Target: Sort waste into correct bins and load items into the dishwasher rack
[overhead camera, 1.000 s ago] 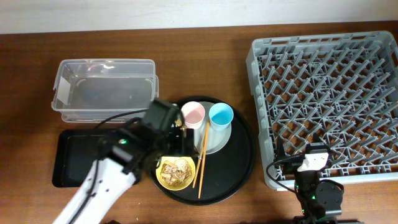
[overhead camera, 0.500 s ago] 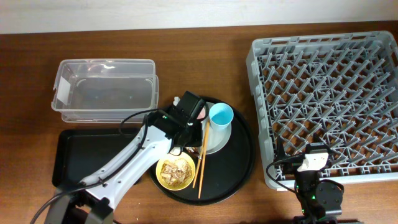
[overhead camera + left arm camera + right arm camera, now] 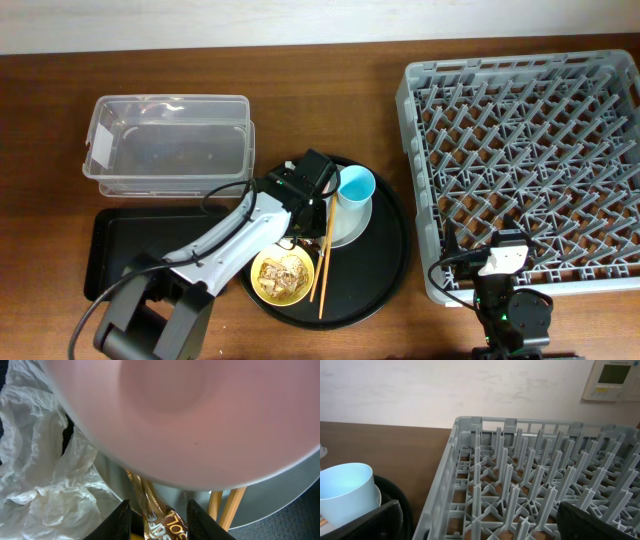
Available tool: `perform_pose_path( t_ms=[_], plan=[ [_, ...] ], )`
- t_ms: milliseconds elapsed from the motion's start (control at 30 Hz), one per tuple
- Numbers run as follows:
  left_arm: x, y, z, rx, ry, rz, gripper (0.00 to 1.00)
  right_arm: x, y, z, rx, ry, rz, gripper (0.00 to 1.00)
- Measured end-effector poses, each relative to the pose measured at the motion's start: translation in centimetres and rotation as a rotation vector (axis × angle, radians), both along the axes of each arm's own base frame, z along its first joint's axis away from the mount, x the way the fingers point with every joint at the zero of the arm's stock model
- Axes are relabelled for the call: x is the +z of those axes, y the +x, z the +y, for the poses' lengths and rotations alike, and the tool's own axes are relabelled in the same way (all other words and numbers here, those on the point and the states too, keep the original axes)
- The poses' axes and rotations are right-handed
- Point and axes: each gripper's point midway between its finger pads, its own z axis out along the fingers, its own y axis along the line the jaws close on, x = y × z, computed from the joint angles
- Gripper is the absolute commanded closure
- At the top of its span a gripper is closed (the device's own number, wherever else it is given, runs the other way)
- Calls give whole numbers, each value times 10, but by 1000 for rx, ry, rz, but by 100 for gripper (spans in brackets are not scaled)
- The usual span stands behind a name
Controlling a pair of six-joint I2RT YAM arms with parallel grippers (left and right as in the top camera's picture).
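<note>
My left gripper [image 3: 158, 510] hangs low over the round black tray [image 3: 392, 262], its jaws narrowed either side of a brown-gold wrapper [image 3: 167, 522]; a dark gap still shows beside the left finger. The pink cup [image 3: 190, 410] fills the top of the left wrist view as a blur. A crumpled white napkin [image 3: 45, 460] lies to the left, chopsticks [image 3: 227, 510] to the right on the grey-white plate [image 3: 270, 490]. The yellow bowl [image 3: 283, 277] holds crumbly scraps. The blue cup [image 3: 355, 185] stands on the plate. My right gripper [image 3: 485, 525] is open at the front-left edge of the dishwasher rack [image 3: 530, 160].
The clear plastic box [image 3: 170, 145] stands at the back left, with the shallow black rectangular tray [image 3: 125, 250] in front of it. My left arm crosses from that tray to the round one and hides the pink cup from above.
My left arm has come down, shifting slightly right, over the plate by the pink cup. Its jaws have narrowed around the wrapper. The right arm has not moved.
</note>
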Motion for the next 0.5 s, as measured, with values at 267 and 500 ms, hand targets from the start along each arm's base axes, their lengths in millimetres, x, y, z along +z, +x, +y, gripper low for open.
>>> perform_pose_path(
  t_ms=[267, 500],
  plan=[
    [-12, 2, -1, 4, -19, -27, 89, 0, 0, 0, 0, 0, 0, 1],
    [-13, 1, 0, 8, -17, -21, 100, 0, 0, 0, 0, 0, 0, 1]
  ],
)
